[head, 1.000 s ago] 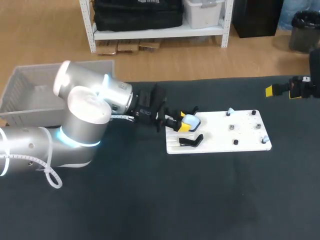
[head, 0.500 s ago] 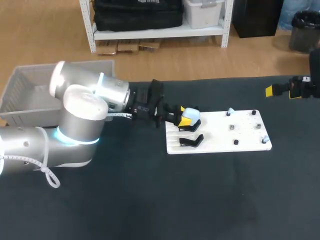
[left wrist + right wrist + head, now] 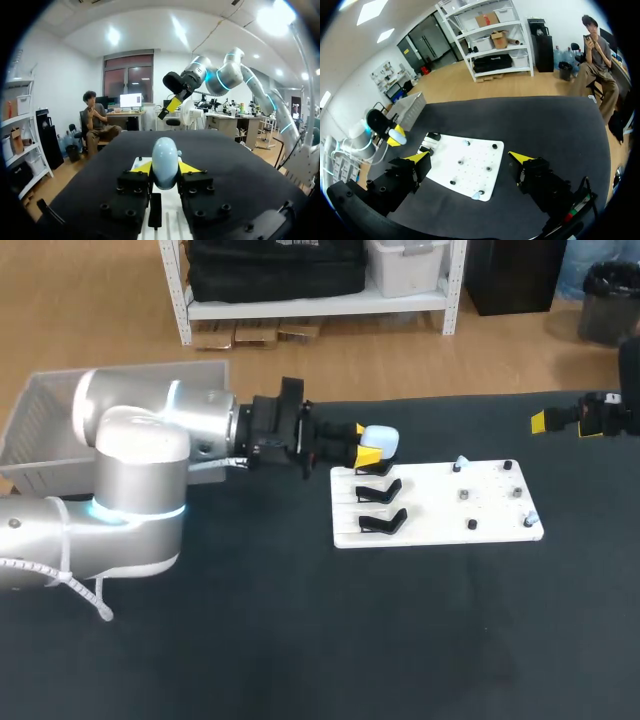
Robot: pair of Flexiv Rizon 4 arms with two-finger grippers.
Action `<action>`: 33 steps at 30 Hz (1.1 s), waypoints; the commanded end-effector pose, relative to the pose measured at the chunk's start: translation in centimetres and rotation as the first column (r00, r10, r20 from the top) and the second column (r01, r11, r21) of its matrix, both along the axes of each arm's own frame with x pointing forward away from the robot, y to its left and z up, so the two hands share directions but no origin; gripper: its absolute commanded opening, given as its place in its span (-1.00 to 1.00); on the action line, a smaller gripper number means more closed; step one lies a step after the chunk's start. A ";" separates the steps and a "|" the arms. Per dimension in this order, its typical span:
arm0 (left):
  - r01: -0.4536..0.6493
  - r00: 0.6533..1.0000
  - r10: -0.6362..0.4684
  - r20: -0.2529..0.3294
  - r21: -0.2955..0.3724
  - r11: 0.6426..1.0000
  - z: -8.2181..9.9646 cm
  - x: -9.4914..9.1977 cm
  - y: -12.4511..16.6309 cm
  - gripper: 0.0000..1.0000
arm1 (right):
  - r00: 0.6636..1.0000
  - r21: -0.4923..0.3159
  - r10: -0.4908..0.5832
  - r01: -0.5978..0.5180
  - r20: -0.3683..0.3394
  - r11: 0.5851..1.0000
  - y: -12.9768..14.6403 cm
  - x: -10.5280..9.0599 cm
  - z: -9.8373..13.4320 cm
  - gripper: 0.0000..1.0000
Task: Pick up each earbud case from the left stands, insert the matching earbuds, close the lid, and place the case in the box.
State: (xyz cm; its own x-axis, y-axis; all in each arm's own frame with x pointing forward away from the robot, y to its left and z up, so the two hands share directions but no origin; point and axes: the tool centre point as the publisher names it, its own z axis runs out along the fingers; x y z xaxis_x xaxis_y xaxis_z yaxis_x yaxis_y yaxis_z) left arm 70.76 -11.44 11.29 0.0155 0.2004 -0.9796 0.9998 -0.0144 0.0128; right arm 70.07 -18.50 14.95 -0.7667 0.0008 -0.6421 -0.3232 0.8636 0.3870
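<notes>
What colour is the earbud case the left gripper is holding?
Pale light blue. The earbud case in the left gripper shows best in the left wrist view.

head: high behind, looking down over whole table (image 3: pixel 300 640) | left wrist: low, level, tight on earbud case (image 3: pixel 165 162) | right wrist: raised, farther back, tilted down | shared: white board (image 3: pixel 470 172)

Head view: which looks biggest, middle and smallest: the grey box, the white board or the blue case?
Largest: grey box, though my left arm hides part of it.
Middle: white board.
Smallest: blue case.
</notes>
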 end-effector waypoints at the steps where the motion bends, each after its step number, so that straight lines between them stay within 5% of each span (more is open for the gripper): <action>1: -0.016 1.000 0.017 0.006 -0.005 1.000 -0.1 -0.3 0.1 -1.00 | 1.000 0.001 0.002 -0.002 0.000 1.000 -0.1 0.0 0.0 1.00; 28: -0.047 0.998 0.048 0.032 -0.040 0.998 0.2 -1.0 0.1 -1.00 | 1.000 0.001 0.002 -0.002 0.000 1.000 -0.1 0.0 0.0 1.00; 33: -0.034 0.999 0.036 0.030 -0.062 0.998 -0.4 -1.3 -0.5 -1.00 | 0.998 0.036 0.007 -0.005 -0.064 0.999 -0.1 -0.4 -0.9 1.00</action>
